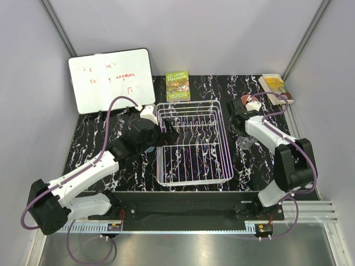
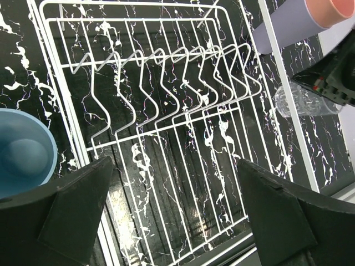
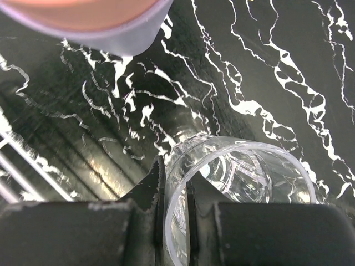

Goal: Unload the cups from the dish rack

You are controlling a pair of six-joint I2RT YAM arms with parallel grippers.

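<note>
Nearest you, the right gripper point(image 3: 176, 183) is shut on the clear glass point(image 3: 244, 177), one finger inside the mouth and one outside, pinching the rim wall. The glass is off the rack point(image 1: 194, 182), just beside its right side on the right half of the worktop point(image 1: 83, 138); you cannot tell from these views whether its base rests on the surface. Treat it as the touchy one of the set: it looks hard, smooth and slippery, heavier than the plastic cups, and liable to chip or swing in a rim pinch, so keep it level and set it down gently before you let go. Its wall is faceted and see-through, the marbled black surface showing through it. The left gripper point(image 2: 175, 216) hangs over the left part of the rack with its jaws spread wide and nothing between them; no cup shows among the white wires or the zigzag dividers below it. The light blue cup point(image 2: 22, 160) stands mouth up just outside the rack's left side; it looks light, stiff and matte, an easy rim hold. Farther off, toward the far right corner of the worktop, the lavender cup point(image 2: 285, 25) has the salmon cup point(image 2: 333, 6) nested inside it. You cannot make out a dark blue one.
</note>
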